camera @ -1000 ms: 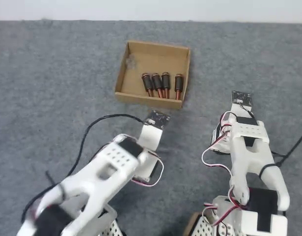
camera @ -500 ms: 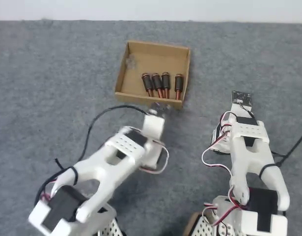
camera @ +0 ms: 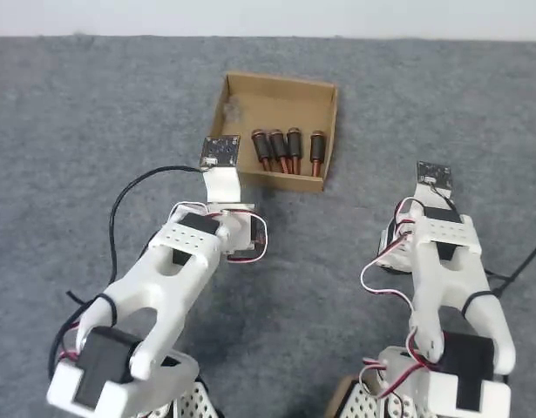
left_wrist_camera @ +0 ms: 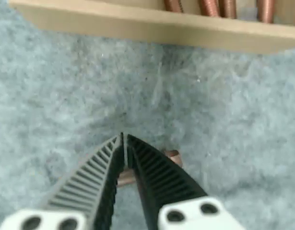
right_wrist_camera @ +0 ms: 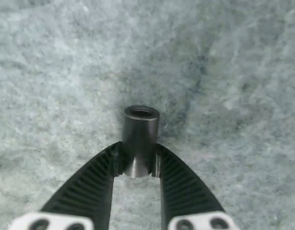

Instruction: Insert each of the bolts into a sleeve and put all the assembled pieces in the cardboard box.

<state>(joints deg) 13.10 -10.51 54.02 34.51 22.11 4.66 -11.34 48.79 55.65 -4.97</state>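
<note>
**gearhead_22:** what's on your feed right now, big stuff first?

**remote_op:** Grey carpeted worktop [camera: 76, 131] all over my high view. My left arm [camera: 185, 261] comes up from the lower left, and its tip sits right by the box's lower left corner. My right arm [camera: 442, 261] is in the lower right, well apart from the box. The cardboard box [camera: 276, 100] is upper middle, with four assembled pieces [camera: 288, 150] side by side in its lower right part.

**gearhead_22:** and the pincers?

**remote_op:** My right pincer [right_wrist_camera: 137, 154] is clamped round a dark sleeve [right_wrist_camera: 141, 132], which stands upright with its hole facing up over bare carpet. My left pincer [left_wrist_camera: 124, 139] is shut and empty over a copper bolt [left_wrist_camera: 172, 156] that lies on the carpet, close to the box's outer wall.
</note>
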